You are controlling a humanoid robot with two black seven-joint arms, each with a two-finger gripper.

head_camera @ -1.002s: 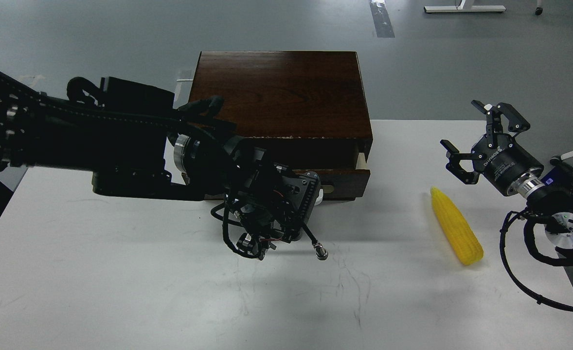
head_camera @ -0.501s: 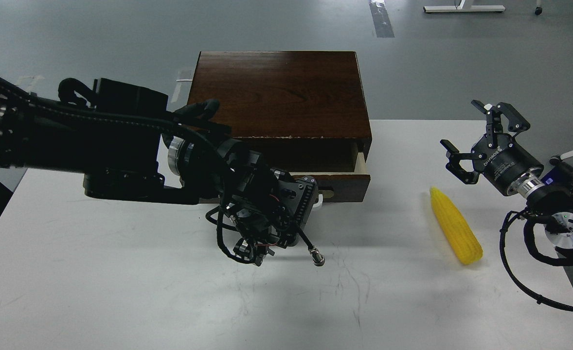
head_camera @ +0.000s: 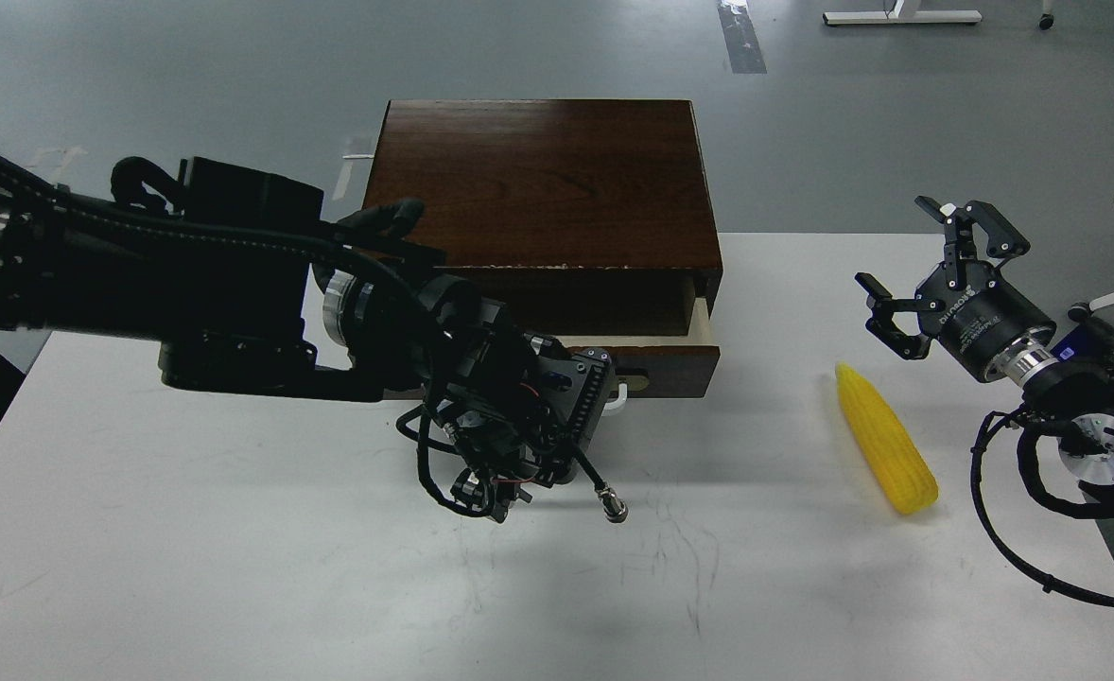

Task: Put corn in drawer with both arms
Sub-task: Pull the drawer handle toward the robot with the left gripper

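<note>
Since a second ago the drawer (head_camera: 656, 364) has slid further out of the cabinet (head_camera: 538, 184), showing more of its pale side wall, and the left gripper (head_camera: 604, 392) has drawn back with it toward the near edge of the worktop (head_camera: 235, 567). That gripper sits at the white handle (head_camera: 621, 391), but its dark body hides the fingers, so I cannot tell whether they are clamped on the bar or merely hooked against it.

Over by the right edge, the right gripper (head_camera: 926, 274) hangs with fingers spread and nothing in them, just above and beyond the corn (head_camera: 886, 440), which lies on the worktop near the right edge, well apart from the drawer.

Risks, as I judge them: the opening looks too shallow for the cob, so a drop now could catch on the cabinet's front lip. If the hold on the handle is loose, it may slip off mid-pull. A loose cable end (head_camera: 612, 508) dangling below the left wrist could drag. The tapered cob may roll when the right fingers close.
</note>
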